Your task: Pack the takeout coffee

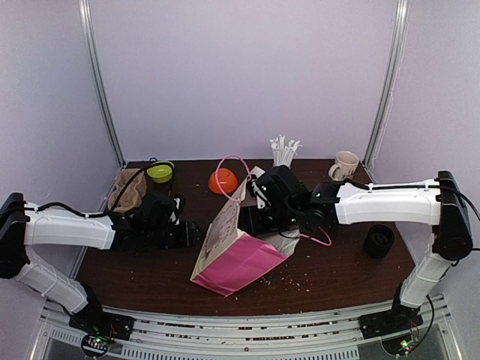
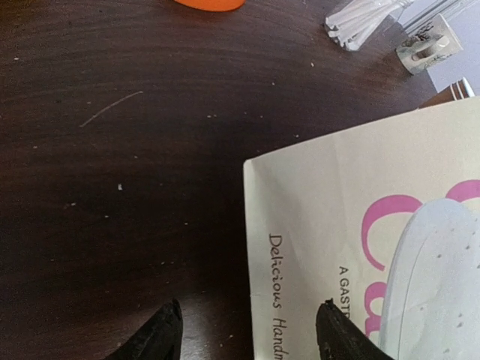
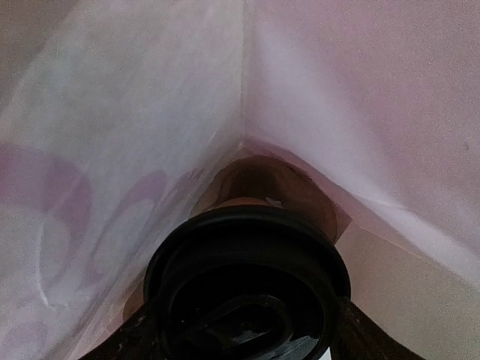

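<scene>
Right fingers first: they're deep inside the paper bag, closed in on the takeout coffee, one dark finger pressed to each side of its black lid. It's a snug hold, with no gap showing on either side.

The cup lies along the bag, not upright. Its lid faces back at the wrist camera, toward the bag's mouth, and a sliver of brown past the lid looks like its kraft body running toward the bag's folded bottom. So the long axis runs mouth to bottom, lid end nearest the fingers. From above the cup is hidden, with the bag and the right arm covering it.

The bag itself lies on its side in the middle of the table, pink gusset toward the near edge, cream printed face up, pink handle looped out by the right arm.

Over to the left fingers: wide open and gripping nothing. They sit low at the bag's left edge, which falls in the gap between them, one finger over bare dark wood and the other over the cream paper. Whether they touch the paper, I can't tell.

Behind them sit an orange bowl, white straws and a mug.
</scene>
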Tool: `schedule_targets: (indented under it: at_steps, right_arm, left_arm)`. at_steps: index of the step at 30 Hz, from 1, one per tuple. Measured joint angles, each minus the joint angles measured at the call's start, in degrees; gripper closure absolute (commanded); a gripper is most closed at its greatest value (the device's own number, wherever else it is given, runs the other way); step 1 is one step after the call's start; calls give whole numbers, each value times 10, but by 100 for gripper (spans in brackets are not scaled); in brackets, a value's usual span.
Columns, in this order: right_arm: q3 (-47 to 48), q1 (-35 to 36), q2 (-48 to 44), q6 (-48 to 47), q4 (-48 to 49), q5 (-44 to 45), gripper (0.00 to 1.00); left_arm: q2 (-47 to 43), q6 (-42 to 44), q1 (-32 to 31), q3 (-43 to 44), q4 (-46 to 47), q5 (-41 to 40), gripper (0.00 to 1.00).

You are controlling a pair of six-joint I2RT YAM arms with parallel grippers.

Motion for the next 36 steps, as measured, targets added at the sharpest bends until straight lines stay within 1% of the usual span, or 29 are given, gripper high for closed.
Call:
schedule_targets:
  at_steps: [6, 11, 25, 36]
  right_arm:
    - [25, 0, 0, 1, -28, -32, 51]
    - [48, -3, 16, 2, -62, -48, 52]
    - [141, 1, 92, 2, -122, -51, 52]
    - [215, 27, 144, -7, -183, 5, 53]
  left_arm:
    - [44, -1, 0, -1, 62, 63, 39]
    - [73, -1, 3, -1, 91, 88, 39]
    - [73, -1, 14, -41, 118, 91, 39]
    - [56, 5, 15, -53, 122, 95, 39]
